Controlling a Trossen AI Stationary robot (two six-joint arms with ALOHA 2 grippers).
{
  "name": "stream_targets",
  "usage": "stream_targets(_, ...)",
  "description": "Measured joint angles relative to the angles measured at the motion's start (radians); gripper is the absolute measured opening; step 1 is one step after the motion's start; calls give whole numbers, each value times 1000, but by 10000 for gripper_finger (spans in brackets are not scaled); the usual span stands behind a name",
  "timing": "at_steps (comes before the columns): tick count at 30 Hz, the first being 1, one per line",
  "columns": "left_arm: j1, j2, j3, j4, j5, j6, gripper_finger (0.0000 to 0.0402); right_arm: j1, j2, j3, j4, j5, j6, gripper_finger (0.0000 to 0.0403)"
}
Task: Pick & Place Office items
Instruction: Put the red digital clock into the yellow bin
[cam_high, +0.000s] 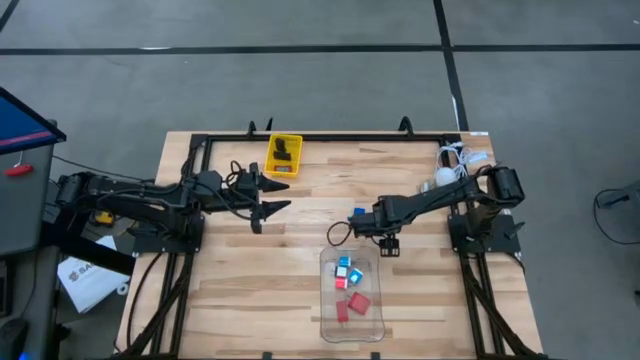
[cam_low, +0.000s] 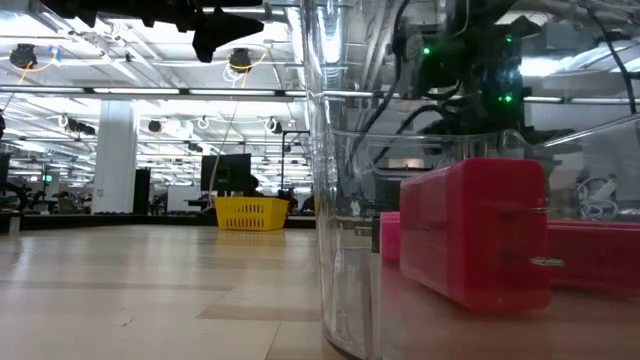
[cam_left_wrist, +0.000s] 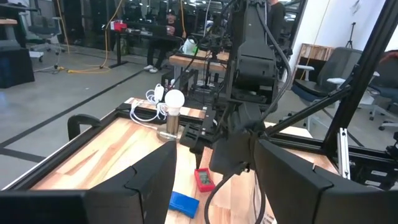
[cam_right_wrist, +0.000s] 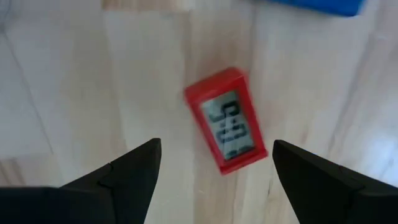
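Two claws spread wide, right claw (cam_right_wrist: 214, 165) over red clock (cam_right_wrist: 227, 121) on bare wood, left claw (cam_high: 268, 196) near yellow tray (cam_high: 270, 150).

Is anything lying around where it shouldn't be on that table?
Mostly tidy. A small red clock with a grey display lies askew on the wooden table, outside the clear plastic bin, right under the right claw, which is open. A blue block lies beside it.

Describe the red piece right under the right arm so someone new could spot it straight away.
Start at the clear plastic bin near the table's front edge, then go just beyond its far end to the right gripper, whose open jaws hang over the bare wood. There lies a small red clock; unlike the blue block beside it, it shows a pale screen with dark digits.
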Motion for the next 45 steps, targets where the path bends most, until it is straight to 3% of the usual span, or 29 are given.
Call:
stream_targets(15, 1, 0, 0, -28, 0, 0, 214, -99, 12, -30, 132, -68, -107, 302)
stream_targets(28, 1, 0, 0, -29, -1, 0, 214, -107, 9, -89, 201, -98, -115, 298)
stream_targets(33, 1, 0, 0, -28, -1, 0, 214, -127, 10, -90, 205, -111, -114, 255)
stream_targets(40, 1, 0, 0, -34, -1, -3, 214, -138, 10, -89, 221, -99, -110, 139)
stream_targets(45, 12, 0, 0, -82, -52, -3, 214, -187, -12, -88, 232, -76, -94, 136)
